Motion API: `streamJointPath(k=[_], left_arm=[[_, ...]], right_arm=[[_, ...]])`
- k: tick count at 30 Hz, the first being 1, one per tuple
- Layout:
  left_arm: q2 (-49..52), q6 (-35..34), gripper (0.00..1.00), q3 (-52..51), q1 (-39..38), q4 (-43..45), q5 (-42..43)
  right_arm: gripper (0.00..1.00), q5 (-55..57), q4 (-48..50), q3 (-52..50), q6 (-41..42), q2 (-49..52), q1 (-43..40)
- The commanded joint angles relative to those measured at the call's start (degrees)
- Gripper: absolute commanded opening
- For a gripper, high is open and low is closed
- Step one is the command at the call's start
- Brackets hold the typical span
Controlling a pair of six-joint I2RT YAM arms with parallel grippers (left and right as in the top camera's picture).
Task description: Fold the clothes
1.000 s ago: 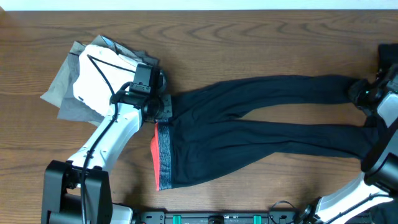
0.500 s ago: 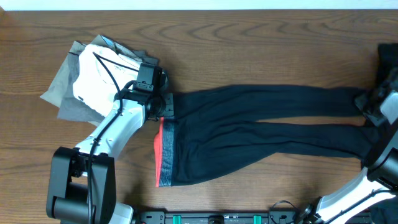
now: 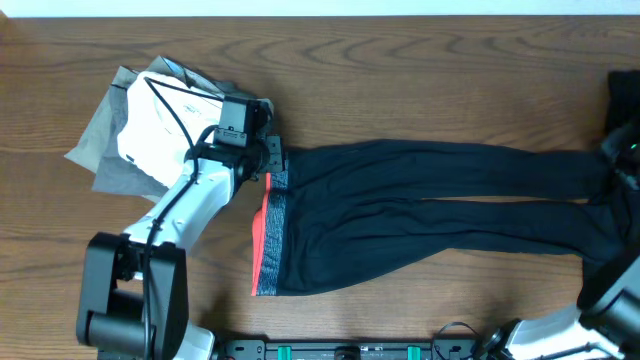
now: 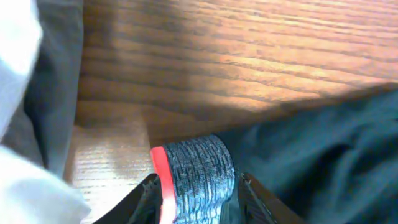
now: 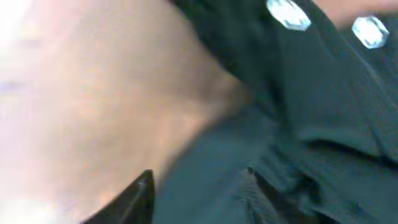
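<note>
One pair of black leggings [image 3: 420, 210] was laid flat across the middle of the tabletop [image 3: 420, 70]. The waistband [image 3: 267, 240] was turned toward 9 o'clock and both legs ran out toward 3 o'clock, judged to be straightened for a clean fold.

The left end effector [image 3: 262, 160] was set at the waistband's 12 o'clock corner. In the left wrist view the grey, coral-edged waistband [image 4: 198, 168] was seen between the fingers [image 4: 149, 198]; clamped or let go could not be told.

The right end effector [image 5: 196, 186] was placed over the leg ends at 3 o'clock. Its view was blurred, with the fingers [image 5: 140, 190] apart over dark fabric, so any grip could not be told. Stationing at opposite ends was judged to be for tensioning.

A pile of white and grey garments [image 3: 150, 120] was stacked at 10 o'clock, just beside the left end effector, so room was limited there. Bare wood was seen along 12 o'clock and at 7 o'clock. The leg ends lay at the 3 o'clock edge of the overhead view, so little margin was judged there.
</note>
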Motion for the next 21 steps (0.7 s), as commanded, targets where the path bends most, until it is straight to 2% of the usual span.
streamJointPath(k=[1,5,7,8,10,11,17,21], left_arm=[[3.7,0.3,0.43,0.5,-0.1,0.3,-0.9],[7.0,0.4,0.46,0.5,-0.1,1.9,-1.1],[8.4,0.3,0.43,0.5,-0.1,2.9,-1.1],[8.9,0.3,0.37,0.5,-0.1,3.4,-1.1],[9.1,0.3,0.12,0.5,-0.1,4.2,-1.1],[9.0,0.3,0.06,0.6,-0.1,4.6,-0.9],[8.1,0.1,0.06,4.1,-0.1,4.5,-0.3],[8.0,0.1,0.06,6.9,0.3,4.6,-3.7]], right_arm=[[0.49,-10.5,-1.0,1.2,-0.9,-4.0,0.9],[0.51,-11.3,-4.1,1.2,-0.9,-4.7,1.8],[0.50,-11.3,-5.8,1.2,-0.9,-4.6,2.2],[0.50,-11.2,-6.6,1.2,-1.0,-4.6,2.5],[0.49,-11.2,-7.7,1.2,-1.2,-4.6,3.0],[0.49,-11.2,-8.2,1.2,-1.2,-4.6,3.1],[0.48,-10.9,-10.7,1.2,-1.9,-4.6,4.7],[0.49,-7.8,-11.5,1.1,-3.7,-4.6,6.7]])
